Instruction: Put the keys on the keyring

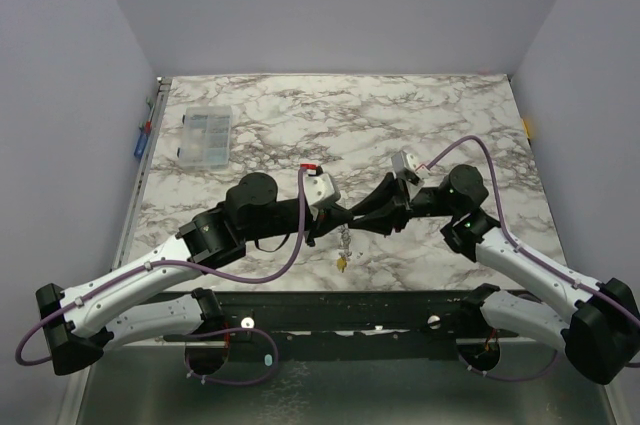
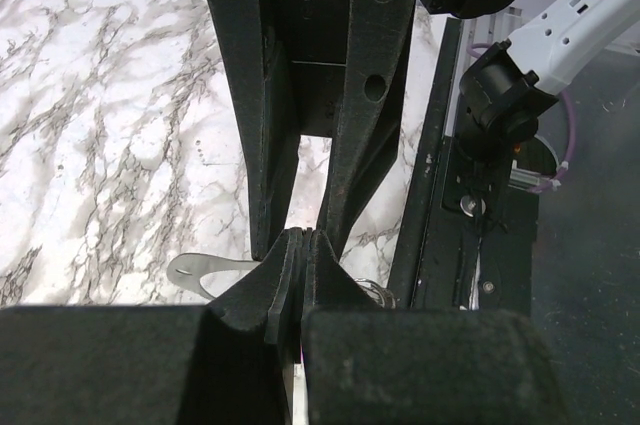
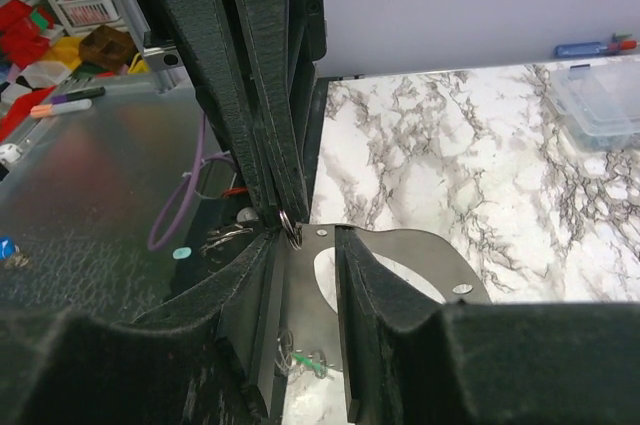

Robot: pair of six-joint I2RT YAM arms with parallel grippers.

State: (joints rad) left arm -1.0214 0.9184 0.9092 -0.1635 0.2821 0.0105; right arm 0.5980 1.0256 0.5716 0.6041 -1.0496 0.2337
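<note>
Status: both arms meet tip to tip at frame centre in the top view, high over the near strip of the table [image 1: 420,115].

- left gripper [image 3: 280,210]: fingers pressed together, pinching a small ring [image 3: 290,230] at the very tips.
- right gripper [image 2: 300,225]: fingers a slit apart with the keyring [image 3: 410,245] in the gap. Can't tell if it's actually clamped.
- keyring is a flat silvery loop, sticking out sideways from the junction.
- keys: a yellow key [image 1: 342,265] dangles just below the junction, and a green key [image 3: 305,360] shows low in the right wrist view. Can't tell what they hang from.

Risks as I read it:
- The tip pinch on the ring is tiny, so any twist from the other arm could pop it out.
- The fingertips are touching or nearly so — a small misalignment means finger-on-finger contact, not threading.
- The drop zone sits next to the black rail [image 1: 350,305], so loose keys could go off the edge.
- Both wrist views are mostly blocked by fingers.

Nearby: purple cable [image 1: 290,255] loops just left of the junction and could snag. The clear box [image 1: 203,135] at upper left is well apart.
</note>
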